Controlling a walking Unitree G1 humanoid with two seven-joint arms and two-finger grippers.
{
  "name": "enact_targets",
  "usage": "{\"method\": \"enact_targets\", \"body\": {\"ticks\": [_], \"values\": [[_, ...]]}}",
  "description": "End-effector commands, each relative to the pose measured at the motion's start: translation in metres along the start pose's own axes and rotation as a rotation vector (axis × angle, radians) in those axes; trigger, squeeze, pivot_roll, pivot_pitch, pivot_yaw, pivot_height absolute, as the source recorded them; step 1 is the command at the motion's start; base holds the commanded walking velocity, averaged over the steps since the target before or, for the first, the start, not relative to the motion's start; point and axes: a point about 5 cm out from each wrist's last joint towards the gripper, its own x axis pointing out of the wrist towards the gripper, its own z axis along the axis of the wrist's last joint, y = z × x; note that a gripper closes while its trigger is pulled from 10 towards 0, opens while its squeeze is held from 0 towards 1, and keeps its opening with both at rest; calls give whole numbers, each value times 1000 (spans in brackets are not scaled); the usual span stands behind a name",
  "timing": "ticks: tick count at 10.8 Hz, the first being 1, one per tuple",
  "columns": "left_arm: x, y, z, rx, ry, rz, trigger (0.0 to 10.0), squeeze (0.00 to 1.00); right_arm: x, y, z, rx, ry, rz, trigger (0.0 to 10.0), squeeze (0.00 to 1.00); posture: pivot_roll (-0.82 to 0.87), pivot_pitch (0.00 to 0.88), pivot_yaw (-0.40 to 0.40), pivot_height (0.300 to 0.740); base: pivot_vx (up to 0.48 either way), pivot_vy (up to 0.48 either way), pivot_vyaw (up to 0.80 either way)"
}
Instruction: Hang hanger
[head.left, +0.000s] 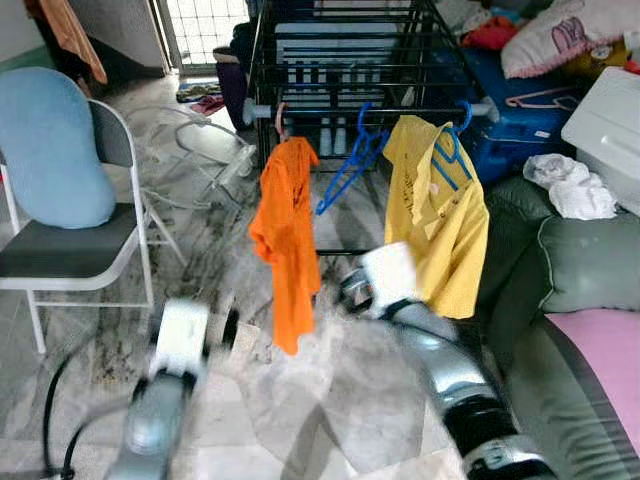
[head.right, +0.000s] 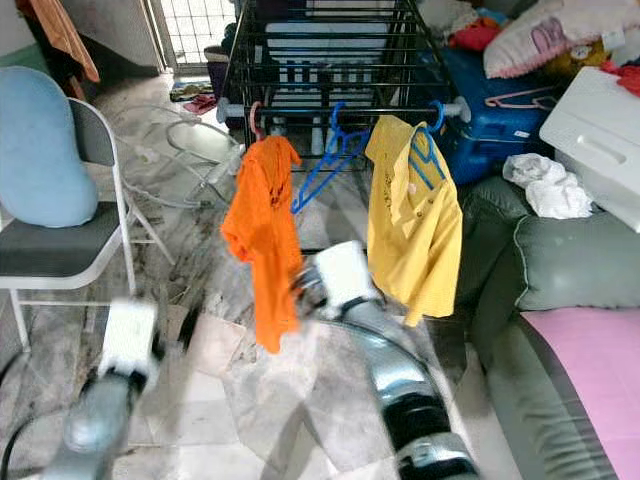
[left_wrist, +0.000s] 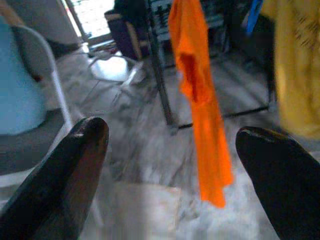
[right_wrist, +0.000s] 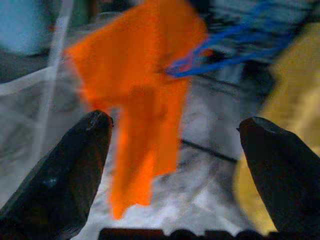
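A: What sits at the far left of your head view?

B: You have a folding chair (head.left: 85, 255) at the left edge with a pale blue cushion (head.left: 50, 150) leaning on its backrest. Low in the frame, left of centre, is your left tool (head.left: 225, 328), blurred. In its wrist view the two black fingers (left_wrist: 65, 175) stand wide apart with nothing between them.

A: And the middle?

B: Look at the upper centre: a black drying rack (head.left: 345, 60) stands on the marble floor (head.left: 300, 400). From its front rail hangs an orange shirt (head.left: 285, 240) on a pink hanger (head.left: 281, 118) (only the hook shows). Just to its right an empty blue hanger (head.left: 350, 160) hangs tilted from the same rail.

A: Where is the right tool?

B: Your right tool (head.left: 352, 293) is just below centre, beneath the rail, between the orange shirt and the yellow shirt (head.left: 440, 225). Its wrist view shows its fingers (right_wrist: 285, 175) spread, holding nothing, with the orange shirt and the blue hanger ahead.

A: Further right?

B: The yellow shirt hangs on another blue hanger (head.left: 452, 150), right of centre. Behind it is a blue suitcase (head.left: 520, 110), and at the right edge a grey sofa (head.left: 560, 270) with a pink cushion (head.left: 605, 360) and a crumpled white cloth (head.left: 570, 185).
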Motion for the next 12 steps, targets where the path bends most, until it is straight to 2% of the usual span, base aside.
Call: {"method": "enact_targets", "body": {"ticks": [1,3,4,5,7,9,10,12], "values": [[-2,6,10,56,-59,34,10000,0,-5,-10,-3,32,-3,-75,10000,0,113,0,-12,740,0,0,0],[0,14,7,56,-54,76,10000,0,-12,-22,-11,11,31,-129,10000,0,108,0,-24,740,0,0,0],[-1,15,10,9,-54,99,10000,0,-19,-30,-17,-56,40,-126,10000,0,84,0,-13,740,0,0,0],[-3,10,7,-3,-42,101,10000,0,-23,-31,-22,-22,55,-133,10000,0,78,0,-2,740,0,0,0],[-10,-5,4,-36,-13,110,10000,0,-27,-30,-15,50,22,-134,10000,0,42,0,14,740,0,0,0],[-4,-15,8,-10,-21,98,10000,0,-25,-28,-2,105,-16,-124,10000,0,37,0,2,740,0,0,0],[1,-12,17,-16,-42,118,10000,0,-24,-27,2,117,-24,-117,10000,0,45,0,2,740,-277,0,0],[3,-7,22,-20,-48,153,10000,0,-22,-25,9,155,-35,-113,10000,0,44,0,2,740,-276,0,0]]}}
